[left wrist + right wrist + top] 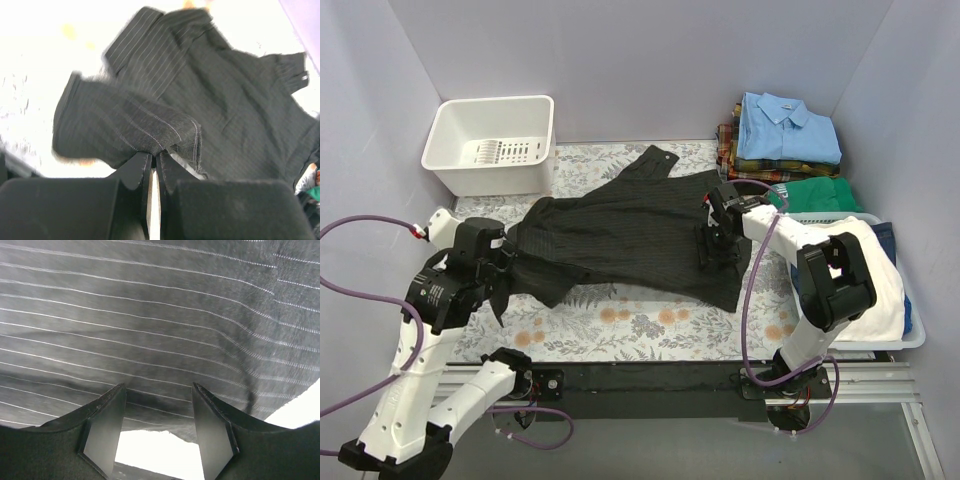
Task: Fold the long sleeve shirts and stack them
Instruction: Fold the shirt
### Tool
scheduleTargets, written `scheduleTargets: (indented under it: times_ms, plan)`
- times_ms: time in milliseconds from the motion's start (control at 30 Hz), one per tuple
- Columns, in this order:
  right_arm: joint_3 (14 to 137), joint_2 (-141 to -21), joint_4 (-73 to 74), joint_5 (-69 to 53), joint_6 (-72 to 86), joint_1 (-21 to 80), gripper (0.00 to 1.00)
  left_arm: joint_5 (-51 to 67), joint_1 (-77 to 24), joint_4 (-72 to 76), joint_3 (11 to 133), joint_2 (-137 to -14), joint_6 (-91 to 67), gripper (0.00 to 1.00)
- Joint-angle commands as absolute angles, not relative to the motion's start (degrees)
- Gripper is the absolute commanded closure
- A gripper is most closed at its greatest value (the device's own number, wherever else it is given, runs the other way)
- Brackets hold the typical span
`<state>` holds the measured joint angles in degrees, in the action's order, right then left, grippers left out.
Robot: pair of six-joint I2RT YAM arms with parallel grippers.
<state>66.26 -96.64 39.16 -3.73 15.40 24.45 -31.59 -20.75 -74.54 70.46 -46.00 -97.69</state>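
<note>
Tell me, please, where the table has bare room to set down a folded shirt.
The widest bare patch is the near strip of floral table cover, between the black pinstriped shirt and the front rail. A smaller one lies behind it, between the white basket and the folded stack. The right side is crowded.

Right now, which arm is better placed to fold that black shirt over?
Left, probably. The left gripper is shut on an edge of the black pinstriped shirt; the right gripper hangs open over the cloth, gripping nothing.
</note>
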Motion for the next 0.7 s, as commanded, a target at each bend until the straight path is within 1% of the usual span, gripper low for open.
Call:
scheduleTargets:
  times_ms: [0, 67, 433, 533, 667]
  plan:
    - [62.8, -97.3, 37.9, -6.9, 14.5, 24.6, 0.37, -36.3, -21.0, -63.2, 71.7, -45.0, -88.2, 1.0]
    - [61.4, -96.7, 38.4, -6.7, 14.9, 24.6, 0.37, -34.3, -20.9, -56.2, 70.8, -45.8, -84.5, 1.0]
    - [52.1, -94.6, 40.8, -2.3, 17.6, 23.8, 0.38, -27.7, -20.9, -33.7, 67.2, -50.7, -66.3, 1.0]
    - [52.0, -91.6, 40.5, -0.7, 17.7, 23.6, 0.38, -25.6, -20.9, -28.9, 66.4, -53.6, -63.9, 1.0]
    - [55.0, -83.5, 40.3, 2.0, 17.8, 23.6, 0.36, -22.6, -20.9, -25.9, 66.4, -56.4, -63.4, 1.0]
